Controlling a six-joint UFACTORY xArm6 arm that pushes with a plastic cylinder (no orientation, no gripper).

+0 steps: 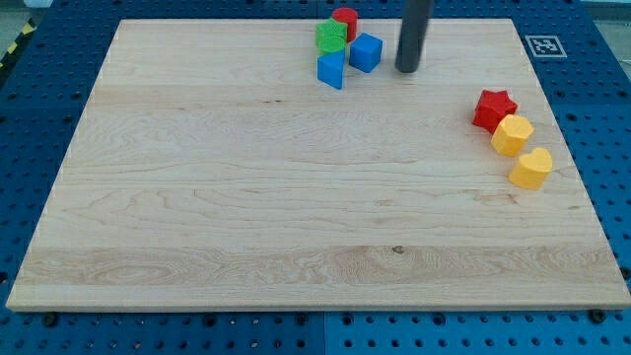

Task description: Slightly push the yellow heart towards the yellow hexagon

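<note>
The yellow heart point(531, 168) lies near the board's right edge. The yellow hexagon point(513, 134) sits just above and left of it, close to touching. A red star point(493, 108) touches the hexagon's upper left. My tip point(407, 69) is at the view's top, far up and left of the yellow blocks and just right of a blue cube point(366, 51).
A cluster at the top centre holds a red cylinder point(345, 20), a green block point(330, 37), the blue cube and a blue wedge-like block point(332, 69). The wooden board point(246, 197) lies on a blue pegboard. A marker tag point(543, 45) is at the top right.
</note>
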